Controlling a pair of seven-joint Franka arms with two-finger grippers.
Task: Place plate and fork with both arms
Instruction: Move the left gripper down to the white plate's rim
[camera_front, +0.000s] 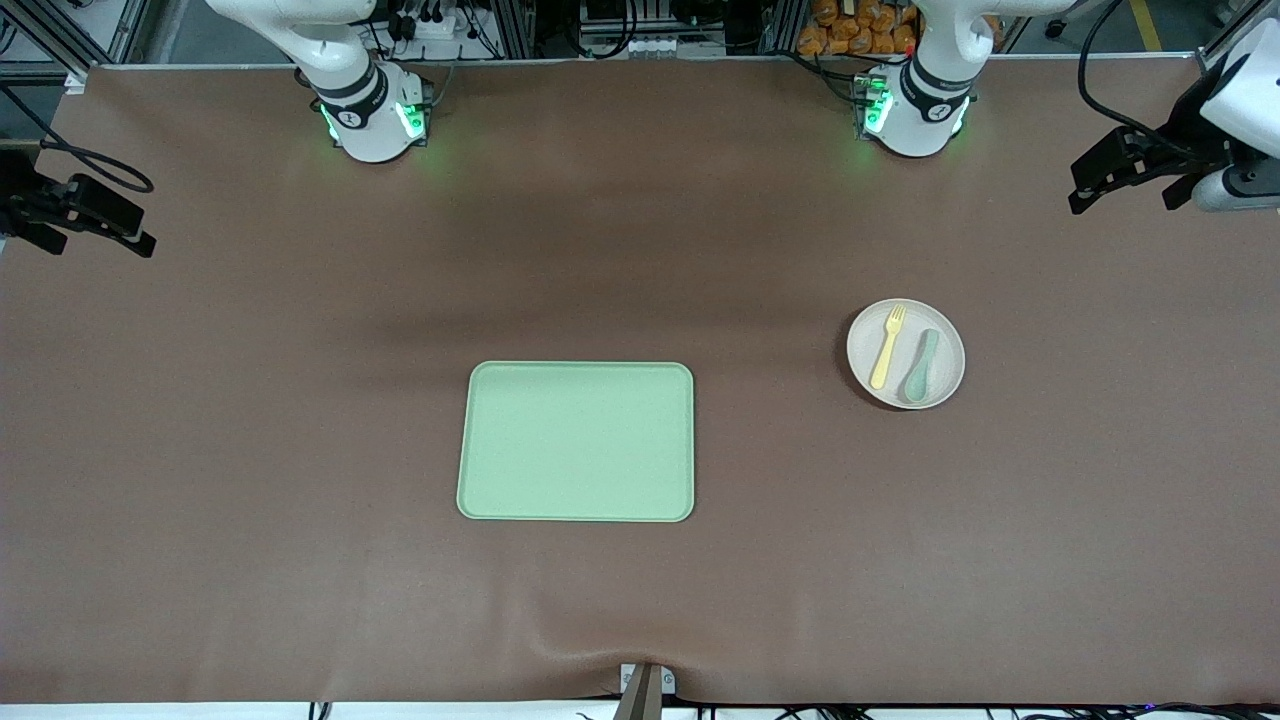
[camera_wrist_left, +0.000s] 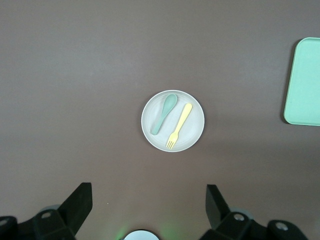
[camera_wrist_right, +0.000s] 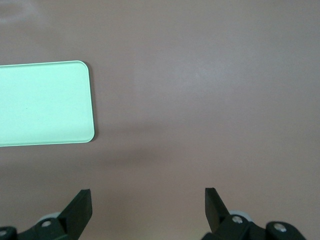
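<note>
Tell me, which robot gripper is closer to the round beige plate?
Left. The left gripper hangs open above the table toward the left arm's end, the round beige plate in its view. The right gripper hangs open high above the table's other end.

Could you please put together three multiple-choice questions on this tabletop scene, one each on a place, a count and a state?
1. Where does the small pale-yellow plastic fork lie?
A. On the rectangular light-green tray
B. On the round off-white plate
C. On the bare brown table

2. How many utensils lie on the round off-white plate?
A. One
B. Two
C. Three

3. How are the left gripper and right gripper?
A. Both open, holding nothing
B. Left shut on the fork
C. Right shut on the plate

Answers: 1 B, as the fork rests beside the grey-green spoon on the plate; 2 B, fork and spoon; 3 A, both wrist views show fingers spread above the table, the rectangular light-green tray bare.
</note>
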